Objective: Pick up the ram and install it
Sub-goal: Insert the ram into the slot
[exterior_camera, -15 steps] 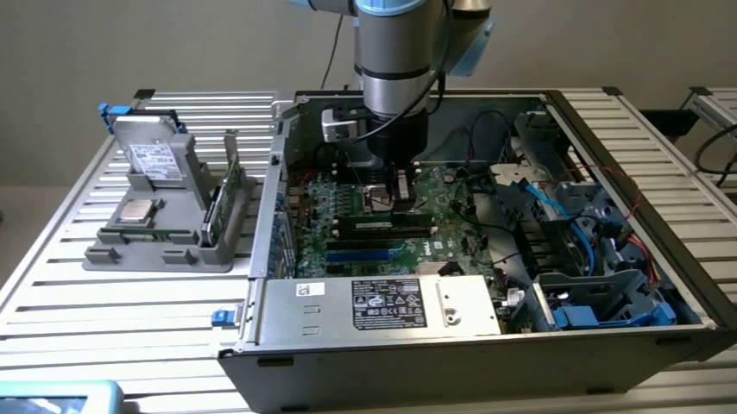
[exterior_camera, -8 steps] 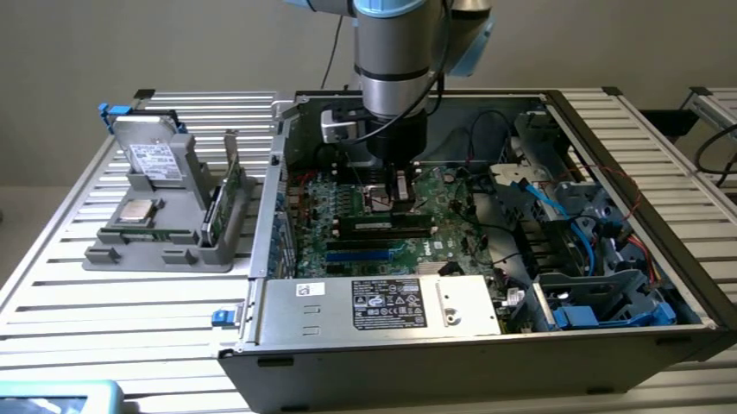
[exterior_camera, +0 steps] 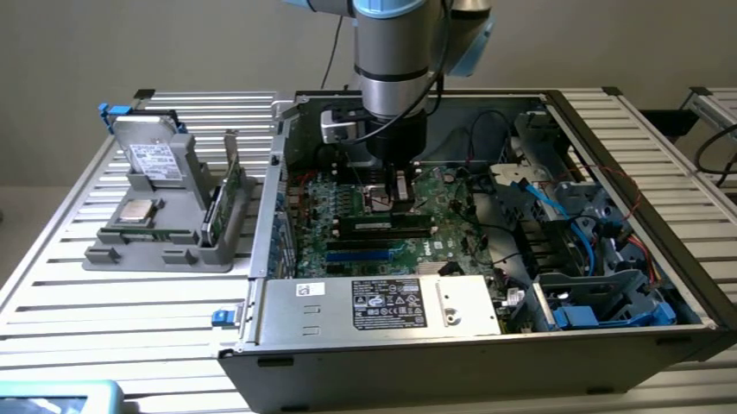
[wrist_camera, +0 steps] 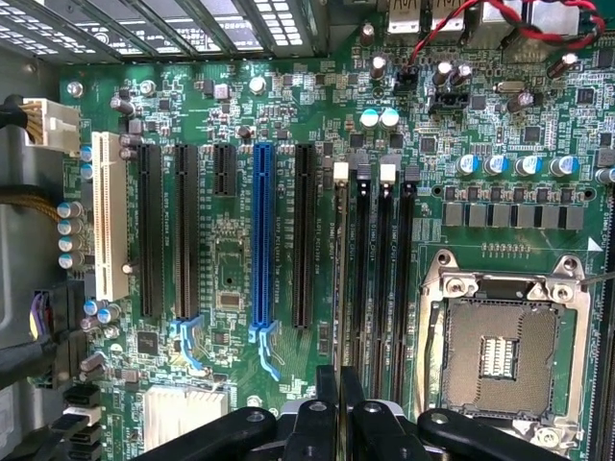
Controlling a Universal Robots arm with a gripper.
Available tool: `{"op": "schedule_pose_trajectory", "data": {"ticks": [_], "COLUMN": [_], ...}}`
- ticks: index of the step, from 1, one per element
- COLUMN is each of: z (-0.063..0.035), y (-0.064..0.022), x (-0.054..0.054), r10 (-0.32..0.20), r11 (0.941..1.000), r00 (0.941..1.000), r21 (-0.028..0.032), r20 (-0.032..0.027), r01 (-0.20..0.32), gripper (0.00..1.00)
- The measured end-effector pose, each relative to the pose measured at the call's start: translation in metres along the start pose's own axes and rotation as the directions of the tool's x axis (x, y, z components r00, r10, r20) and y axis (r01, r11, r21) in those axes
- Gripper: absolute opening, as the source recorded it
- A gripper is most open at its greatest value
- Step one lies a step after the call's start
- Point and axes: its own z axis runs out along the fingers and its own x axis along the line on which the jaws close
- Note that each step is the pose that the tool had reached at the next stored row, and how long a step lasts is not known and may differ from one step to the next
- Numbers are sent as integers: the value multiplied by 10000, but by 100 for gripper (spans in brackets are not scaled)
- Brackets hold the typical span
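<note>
Peering into the open computer case [exterior_camera: 461, 371], we find the gripper [exterior_camera: 395, 205] low over the motherboard [exterior_camera: 334, 207]. Its fingers [wrist_camera: 327, 394] are pinched on the ram [exterior_camera: 386, 227], which stands edge-down at the memory slots [wrist_camera: 384, 269]; whether it is seated we cannot tell. On the exterior view's left, a grey holder [exterior_camera: 150, 256] carries a drive [exterior_camera: 155, 159], a silver processor chip [exterior_camera: 138, 211] and an upright green card [exterior_camera: 230, 203].

- Exterior view: soft, even light falls from above; the desk [exterior_camera: 81, 293] slats gleam pale, without hard shadows.
- The case [exterior_camera: 345, 371] interior is dimmer, shaded beneath the arm [exterior_camera: 392, 52].
- Wrist view: the motherboard [wrist_camera: 240, 115] is brightly, evenly lit; the socket frame [wrist_camera: 452, 288] glints, the claw [wrist_camera: 339, 384] looks dark.
</note>
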Motion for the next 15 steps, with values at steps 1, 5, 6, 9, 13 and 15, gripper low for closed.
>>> {"op": "schedule_pose_trajectory", "data": {"ticks": [1,5,6,9,13,15], "z": [1,6,6,7,9,12], "y": [4,8,9,17,21,22], "x": [0,-1,-1,-2,-2,-2], "r10": [3,1,2,6,8,10], "r11": [10000,10000,10000,10000,10000,10000], "r00": [10000,10000,10000,10000,10000,10000], "r21": [4,13,16,36,54,63], "r20": [0,8,8,10,9,8], "r01": [-3,-1,-2,-6,-8,-10], "gripper": [13,13,13,13,13,13]}}
